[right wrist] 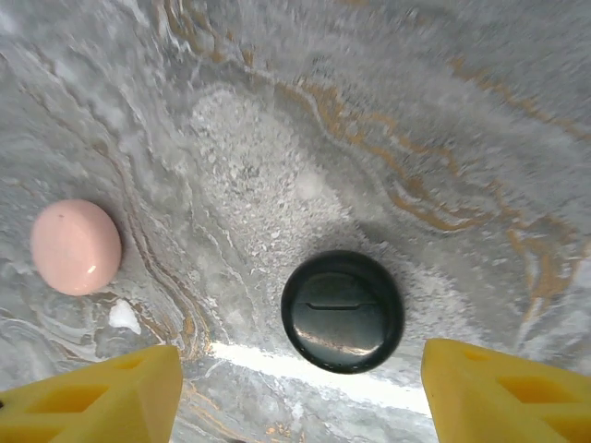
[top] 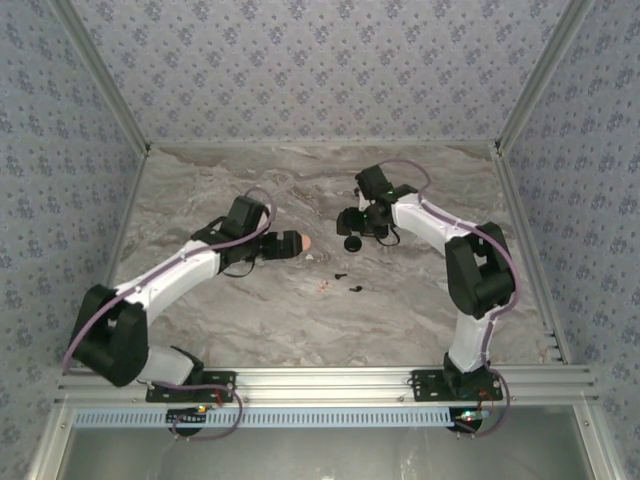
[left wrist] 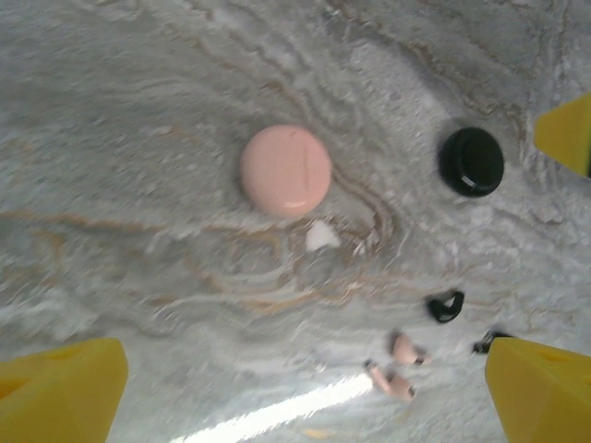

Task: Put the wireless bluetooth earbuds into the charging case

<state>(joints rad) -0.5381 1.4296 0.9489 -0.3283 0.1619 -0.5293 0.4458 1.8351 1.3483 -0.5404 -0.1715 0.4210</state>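
Note:
The salmon-pink round charging case lies shut and flat on the marble, also seen in the top view and the right wrist view. My left gripper hangs open above the table just short of the case, its tip beside the disc. One black earbud lies on the marble; the second is half hidden by my right-hand finger. Both appear from above. My right gripper is open over the black puck.
The black round puck sits right of the case. Two small pink pieces with dark tips lie near the earbuds. A white fleck rests below the case. Patterned walls and metal rails bound the table.

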